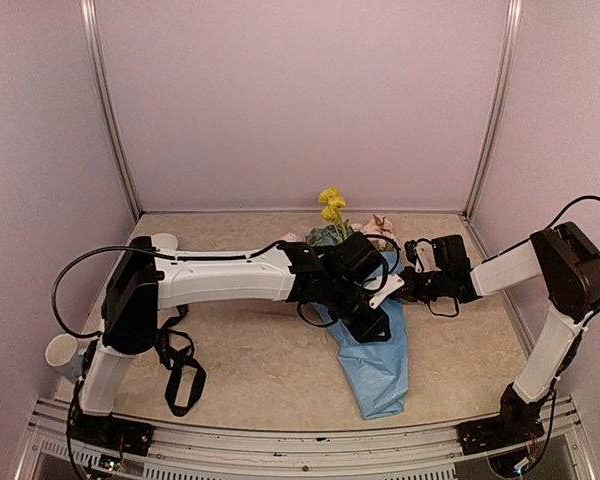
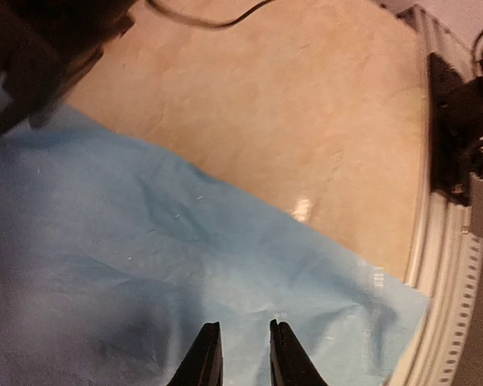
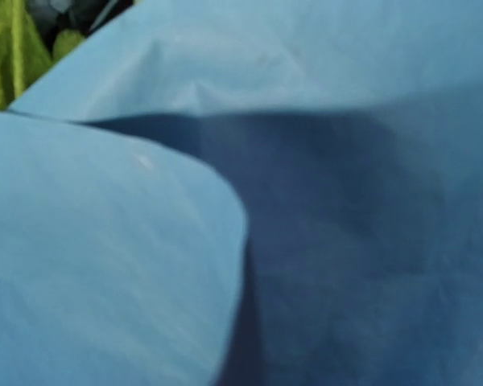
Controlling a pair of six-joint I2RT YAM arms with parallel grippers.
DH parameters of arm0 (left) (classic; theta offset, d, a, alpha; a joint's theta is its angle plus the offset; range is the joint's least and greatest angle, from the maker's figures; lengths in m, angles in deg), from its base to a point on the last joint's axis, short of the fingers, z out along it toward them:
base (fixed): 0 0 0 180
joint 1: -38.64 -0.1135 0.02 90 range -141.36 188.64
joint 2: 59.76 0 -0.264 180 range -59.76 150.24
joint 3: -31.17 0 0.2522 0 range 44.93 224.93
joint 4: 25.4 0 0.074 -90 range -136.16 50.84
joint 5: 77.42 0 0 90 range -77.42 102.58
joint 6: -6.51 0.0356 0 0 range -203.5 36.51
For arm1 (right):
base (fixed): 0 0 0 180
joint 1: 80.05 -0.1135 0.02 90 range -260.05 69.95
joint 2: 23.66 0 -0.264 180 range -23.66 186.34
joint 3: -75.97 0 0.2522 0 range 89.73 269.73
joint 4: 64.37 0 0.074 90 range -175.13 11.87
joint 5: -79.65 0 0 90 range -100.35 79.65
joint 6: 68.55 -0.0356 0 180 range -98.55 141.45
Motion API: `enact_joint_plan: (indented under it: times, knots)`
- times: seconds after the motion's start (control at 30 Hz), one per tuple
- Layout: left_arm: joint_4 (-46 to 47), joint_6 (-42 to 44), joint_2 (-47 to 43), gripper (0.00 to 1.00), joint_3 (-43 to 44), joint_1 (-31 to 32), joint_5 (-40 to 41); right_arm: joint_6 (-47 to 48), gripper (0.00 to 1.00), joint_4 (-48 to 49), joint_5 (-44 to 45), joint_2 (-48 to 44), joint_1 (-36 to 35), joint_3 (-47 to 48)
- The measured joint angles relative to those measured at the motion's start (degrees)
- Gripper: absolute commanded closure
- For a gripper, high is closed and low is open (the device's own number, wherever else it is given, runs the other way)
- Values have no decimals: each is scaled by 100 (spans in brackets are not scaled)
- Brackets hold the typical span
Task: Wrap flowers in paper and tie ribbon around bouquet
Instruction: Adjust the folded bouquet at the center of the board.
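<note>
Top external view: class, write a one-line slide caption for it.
Left arm and right arm meet over the light-blue paper, flowers poking out its far end.

Right hand (image 1: 408, 284) tips hidden in blurred paper (image 3: 306, 241), flowers (image 1: 330, 208) half behind left arm (image 1: 230, 277)

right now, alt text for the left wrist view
Light-blue paper fills the lower left, with the left gripper at the bottom edge, its dark fingertips slightly apart over it. Beyond lie the beige table and a metal rail at right.
</note>
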Motion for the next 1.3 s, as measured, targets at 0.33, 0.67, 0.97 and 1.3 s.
enact_joint_plan:
  times: [0.33,0.67,0.97,1.3]
  knots:
    - [-780,328,1340,72,1008,861,1248,-140,100,181,-9,-2,0,-70]
    - [-885,638,1622,72,1261,1117,1231,-361,93,267,275,-238,0,-337]
    - [-756,459,1598,72,1145,905,553,-153,14,-1036,1126,-1276,35,-245]
    - [-708,459,1587,73,1106,894,518,72,3,-1838,-44,-2033,118,-1137]
